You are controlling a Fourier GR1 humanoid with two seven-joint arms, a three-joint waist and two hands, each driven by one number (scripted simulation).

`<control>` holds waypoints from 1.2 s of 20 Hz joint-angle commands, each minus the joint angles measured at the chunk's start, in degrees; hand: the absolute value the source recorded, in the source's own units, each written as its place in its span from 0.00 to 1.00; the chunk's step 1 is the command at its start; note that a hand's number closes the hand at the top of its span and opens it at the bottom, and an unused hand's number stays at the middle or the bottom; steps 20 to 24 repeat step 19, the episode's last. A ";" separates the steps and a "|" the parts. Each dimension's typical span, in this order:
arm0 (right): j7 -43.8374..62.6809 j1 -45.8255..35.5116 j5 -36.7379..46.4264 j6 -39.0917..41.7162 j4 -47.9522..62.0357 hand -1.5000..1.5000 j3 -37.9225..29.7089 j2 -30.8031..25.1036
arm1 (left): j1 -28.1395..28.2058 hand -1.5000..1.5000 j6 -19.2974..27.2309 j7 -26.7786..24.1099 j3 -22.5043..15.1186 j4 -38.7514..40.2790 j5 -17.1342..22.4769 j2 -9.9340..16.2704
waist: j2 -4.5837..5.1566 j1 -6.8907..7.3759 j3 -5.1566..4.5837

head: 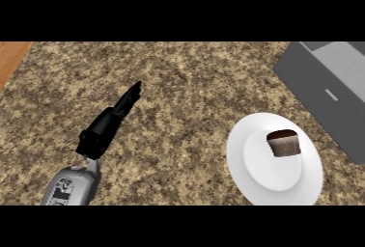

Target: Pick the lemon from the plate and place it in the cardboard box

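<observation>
A speckled brown granite tabletop fills nearly the whole head view. At about four o'clock from the centre lies a white plate, round though it looks taller than wide, its lower rim running to the bottom of the scene. On the plate's upper middle sits a small dark brown cupcake (the task speaks of a lemon, yet the thing on the plate is brown, with a darker top and a ribbed, wrapper-like side). It stands upright, well inside the rim.

At about two o'clock, in the upper right corner, is a grey box with a paler inner surface and a small light mark on it; its colour is grey rather than cardboard brown. Its near edge runs just beside the plate's upper right rim, without touching it.

The left hand comes in at about eight o'clock on its grey forearm. It is seen edge-on, with its fingers straight and pressed together, pointing toward one o'clock. It holds nothing and is well apart from the plate and the cupcake.

A strip of orange-brown wood shows at ten o'clock, at the tabletop's far left edge. The right hand shows nowhere.
</observation>
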 commanded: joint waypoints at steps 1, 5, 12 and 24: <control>3.54 -3.68 1.07 6.08 6.71 0.00 0.69 2.07 | -0.47 0.50 0.36 3.23 0.58 -1.75 0.34 -0.07 | -0.06 0.13 0.01; 0.46 -5.34 3.13 4.64 12.08 0.00 1.08 5.50 | -1.08 0.50 0.31 -0.86 -0.91 1.95 -0.65 -1.52 | 0.27 0.05 0.06; -2.24 -7.39 -8.07 12.52 17.64 0.00 -9.72 5.79 | -0.80 0.50 -0.11 -0.47 0.13 0.90 -0.47 -0.21 | 0.53 0.52 0.23; 2.99 -8.90 -17.23 24.27 22.54 0.00 -18.36 0.64 | 0.14 0.50 0.35 -1.30 -0.20 0.71 -0.75 -0.71 | 0.75 0.69 0.31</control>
